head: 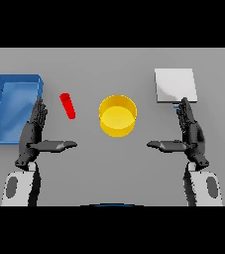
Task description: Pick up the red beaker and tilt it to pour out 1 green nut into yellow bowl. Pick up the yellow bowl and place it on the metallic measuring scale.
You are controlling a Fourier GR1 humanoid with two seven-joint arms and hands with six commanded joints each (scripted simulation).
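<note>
Left hand [33,133] and right hand [192,133] hover nearest, both flat, fingers straight, thumbs out, holding nothing. Beyond: red beaker [68,105] just beside left fingers, upright; yellow bowl [117,115] centre; metallic measuring scale [175,85] far right; blue tray [14,106] left. Nut not visible, probably inside beaker. Risk: slim beaker gets knocked over or over-tilted, spilling extra nuts.

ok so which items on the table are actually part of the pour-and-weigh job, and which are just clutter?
Job items:
red beaker, standing between the tray and the bowl
yellow bowl, centre
metallic measuring scale, far right
left hand and right hand, both open, holding nothing

Just lying about:
blue tray, far left
</note>
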